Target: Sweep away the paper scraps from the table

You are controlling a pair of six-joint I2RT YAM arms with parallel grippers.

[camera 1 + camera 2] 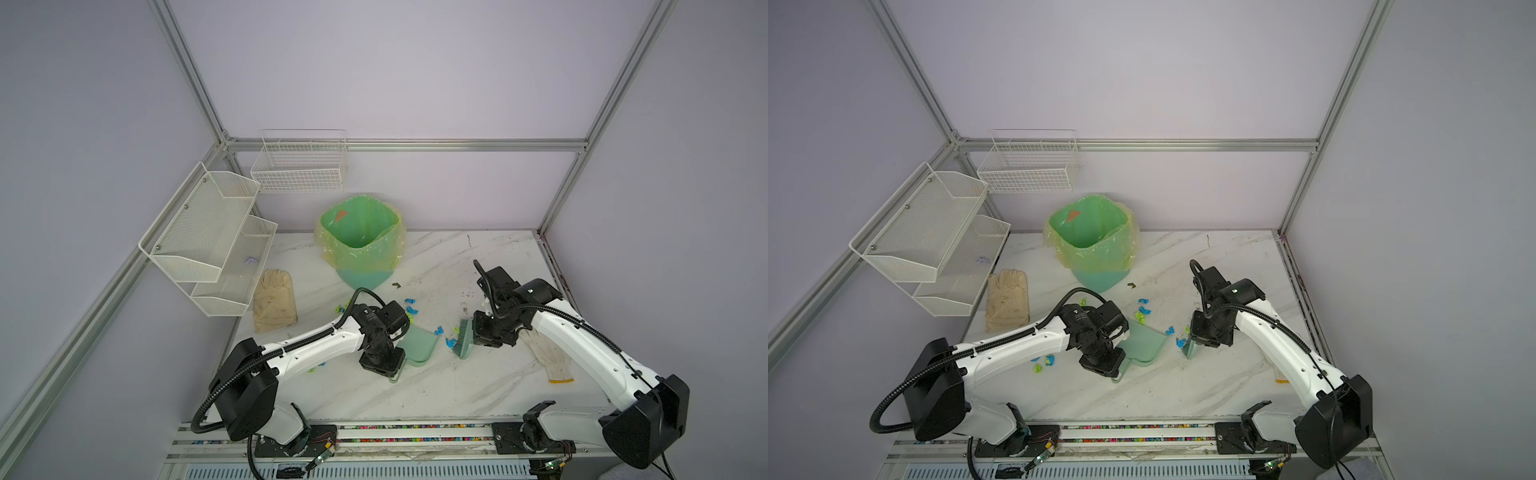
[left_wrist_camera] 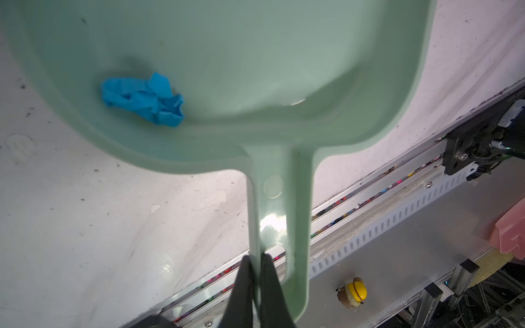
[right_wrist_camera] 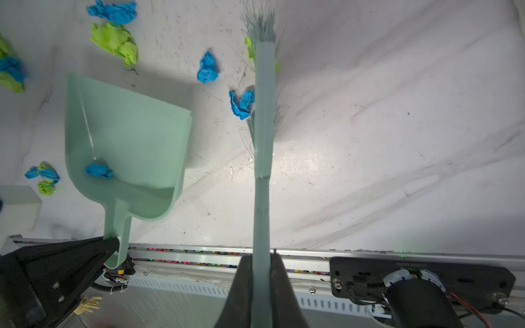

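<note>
My left gripper is shut on the handle of a mint-green dustpan that lies on the white veined table. One blue scrap sits inside the pan. My right gripper is shut on the handle of a grey-green brush, whose bristles touch a blue scrap to the right of the pan's mouth. More blue and lime-green paper scraps lie behind the pan, and others beside my left arm.
A green bin with a bag stands at the back middle. A beige glove lies at the left and a white knitted glove under my right arm. Mesh shelves and a wire basket hang on the walls.
</note>
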